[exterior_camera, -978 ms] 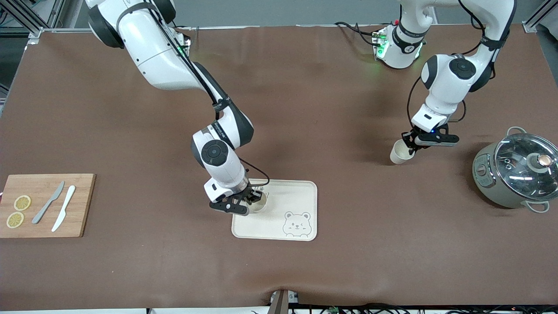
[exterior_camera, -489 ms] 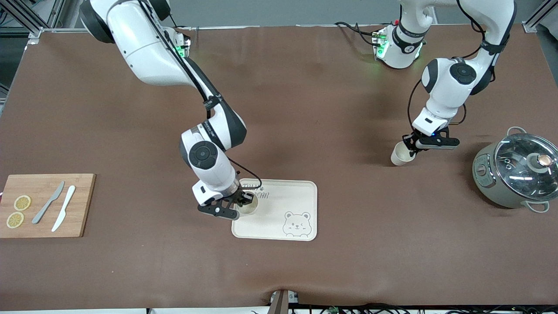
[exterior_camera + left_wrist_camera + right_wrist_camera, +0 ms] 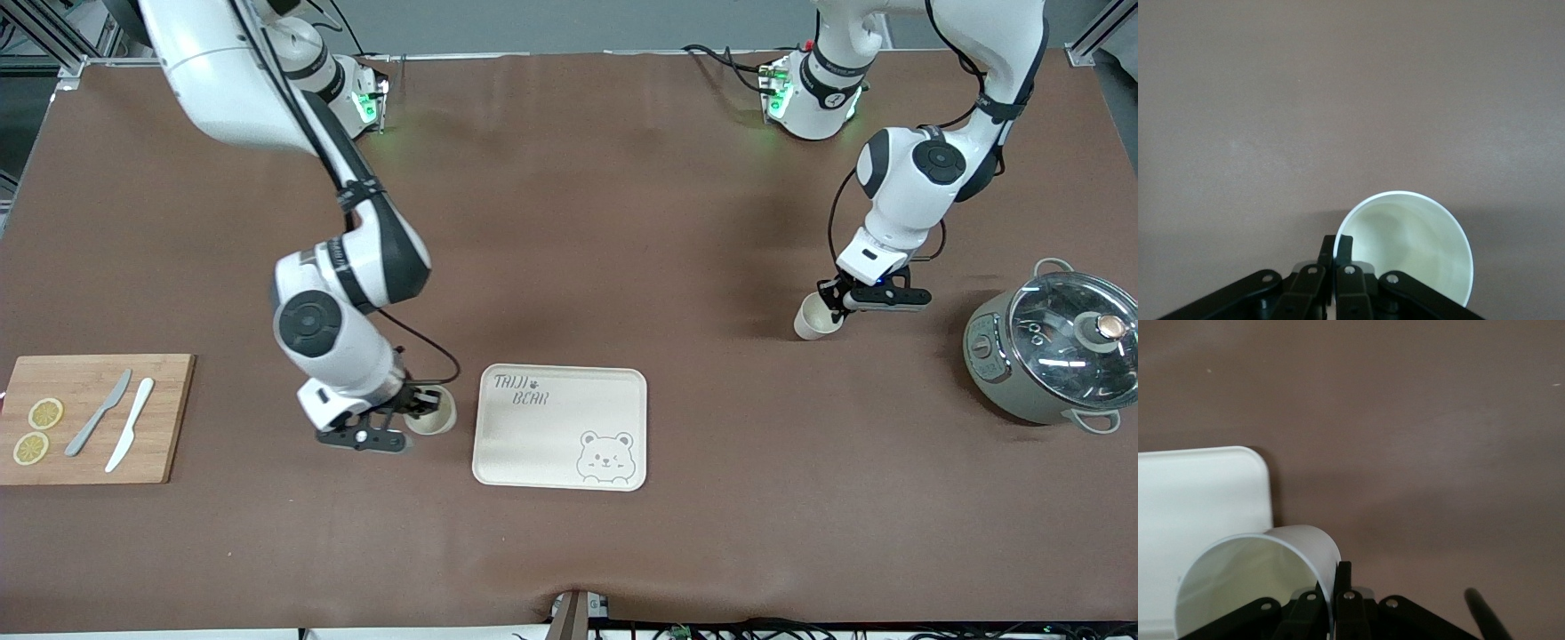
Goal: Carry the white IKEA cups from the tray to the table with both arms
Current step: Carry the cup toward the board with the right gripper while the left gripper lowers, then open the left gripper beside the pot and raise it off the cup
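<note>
The right gripper (image 3: pixel 416 411) is clamped on the rim of one white cup (image 3: pixel 432 414), over the bench (image 3: pixel 622 222) just beside the bear tray (image 3: pixel 560 427), toward the right arm's end. The left gripper (image 3: pixel 836 304) pinches the other cup (image 3: pixel 813 318) by its rim, near the lidded pot (image 3: pixel 1049 351). In both wrist views each cup's base is hidden.

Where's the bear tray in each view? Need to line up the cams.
Front view: the bear tray lies low in the middle of the picture, beside the cup in the right end effector.
Left wrist view: not in it.
Right wrist view: one rounded tray corner shows at the picture's edge, next to that cup.
Shared landmark: that cup beside the tray.
</note>
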Tool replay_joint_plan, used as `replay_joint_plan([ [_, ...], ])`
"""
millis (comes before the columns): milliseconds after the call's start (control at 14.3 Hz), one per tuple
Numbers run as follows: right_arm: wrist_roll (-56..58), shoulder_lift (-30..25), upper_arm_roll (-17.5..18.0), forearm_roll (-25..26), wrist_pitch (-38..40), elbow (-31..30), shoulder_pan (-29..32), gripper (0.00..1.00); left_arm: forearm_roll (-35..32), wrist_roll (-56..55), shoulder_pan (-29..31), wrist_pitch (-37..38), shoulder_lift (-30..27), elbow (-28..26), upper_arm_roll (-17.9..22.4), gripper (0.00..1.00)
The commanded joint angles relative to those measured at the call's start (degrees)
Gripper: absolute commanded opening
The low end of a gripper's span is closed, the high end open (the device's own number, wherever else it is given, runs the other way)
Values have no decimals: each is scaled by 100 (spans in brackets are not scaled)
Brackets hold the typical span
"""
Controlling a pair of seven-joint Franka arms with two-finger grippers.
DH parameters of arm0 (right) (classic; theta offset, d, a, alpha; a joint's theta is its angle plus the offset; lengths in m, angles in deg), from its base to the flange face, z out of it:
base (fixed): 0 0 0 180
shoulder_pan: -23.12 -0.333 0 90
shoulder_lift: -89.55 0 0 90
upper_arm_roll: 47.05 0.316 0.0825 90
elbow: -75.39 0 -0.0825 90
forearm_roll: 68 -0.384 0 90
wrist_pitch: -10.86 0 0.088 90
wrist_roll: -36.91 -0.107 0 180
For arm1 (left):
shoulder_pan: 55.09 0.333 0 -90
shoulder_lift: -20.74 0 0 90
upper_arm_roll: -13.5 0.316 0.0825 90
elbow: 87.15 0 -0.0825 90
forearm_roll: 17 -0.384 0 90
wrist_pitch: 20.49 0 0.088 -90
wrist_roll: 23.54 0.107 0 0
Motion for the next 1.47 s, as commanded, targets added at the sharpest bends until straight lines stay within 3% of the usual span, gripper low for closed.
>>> replay_joint_plan([
  [0, 732, -615, 101, -16, -56, -817, 438, 0, 113, 46, -29, -17, 185, 118, -99, 100],
  [559, 2631, -897, 118, -234, -144, -1398, 1458, 0, 122, 46, 110, -18, 257, 144, -143, 100],
  [838, 3738, -844, 110, -446, -801, -1722, 1898, 0, 122, 29, 172, 9, 196, 144, -143, 100],
  [1397, 4347, -467, 118, -745, -1523, -1802, 2083, 0, 113, 46, 172, 1975, -727, 407, -117, 100],
])
